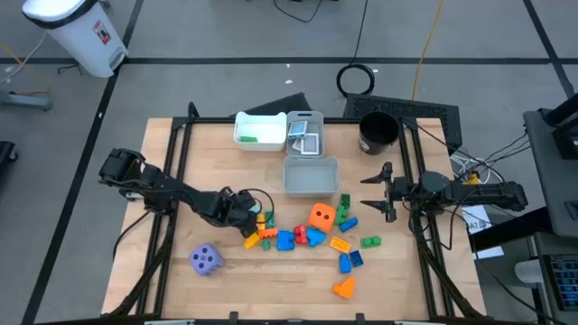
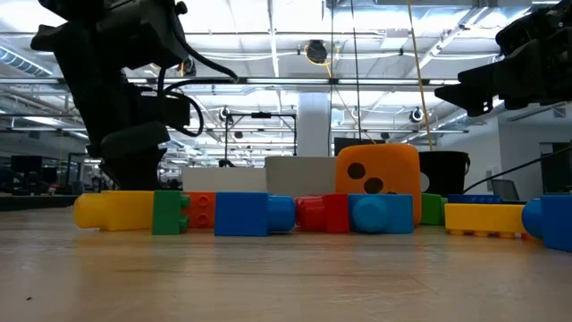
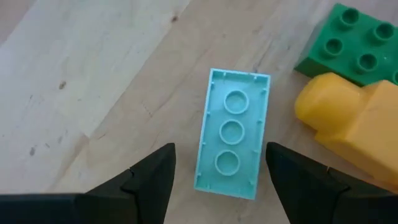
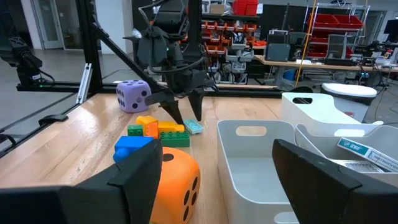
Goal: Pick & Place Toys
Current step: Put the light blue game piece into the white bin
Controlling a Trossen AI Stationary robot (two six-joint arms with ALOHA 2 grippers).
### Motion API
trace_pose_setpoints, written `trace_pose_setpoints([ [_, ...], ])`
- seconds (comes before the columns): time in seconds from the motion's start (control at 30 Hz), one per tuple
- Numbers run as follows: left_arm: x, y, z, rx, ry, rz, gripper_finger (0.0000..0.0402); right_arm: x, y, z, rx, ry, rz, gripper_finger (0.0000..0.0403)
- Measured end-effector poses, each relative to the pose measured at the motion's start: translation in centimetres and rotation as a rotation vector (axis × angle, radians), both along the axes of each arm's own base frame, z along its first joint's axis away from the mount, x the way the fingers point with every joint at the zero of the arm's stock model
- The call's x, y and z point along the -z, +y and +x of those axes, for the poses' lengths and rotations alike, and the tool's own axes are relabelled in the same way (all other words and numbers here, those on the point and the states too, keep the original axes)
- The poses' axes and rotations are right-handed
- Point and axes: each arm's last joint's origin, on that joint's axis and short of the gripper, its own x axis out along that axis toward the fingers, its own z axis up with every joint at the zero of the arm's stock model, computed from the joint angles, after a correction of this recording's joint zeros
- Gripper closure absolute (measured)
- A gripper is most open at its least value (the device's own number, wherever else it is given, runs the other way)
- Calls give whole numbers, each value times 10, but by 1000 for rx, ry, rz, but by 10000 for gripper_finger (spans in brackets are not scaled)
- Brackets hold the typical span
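Straddling a hollow-backed pale-blue brick (image 3: pixel 232 134), left gripper (image 3: pixel 221 171) fingers stand apart.

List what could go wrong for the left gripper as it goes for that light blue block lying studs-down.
The left gripper is open, its fingers either side of the light blue block, which lies hollow side up and slightly skewed between them; closing could twist it rather than clamp it squarely. The yellow block and green block sit close beside one finger, so a descent might nudge them.
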Motion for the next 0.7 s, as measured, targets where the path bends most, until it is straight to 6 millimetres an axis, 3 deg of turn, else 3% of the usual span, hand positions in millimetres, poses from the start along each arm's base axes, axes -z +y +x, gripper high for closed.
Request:
trace_pose_setpoints([
  [0.2,1,2,0,-3,-3,-9,144,0,0,0,0,0,0,126],
  [0.5,19,7,-9,-13,-84,-35,145,0,0,0,0,0,0,126],
  [0.6,19,5,-9,0,-85,-30,163,0,0,0,0,0,0,125],
  [0.7,19,5,-8,5,-93,-36,206,0,0,0,0,0,0,124],
])
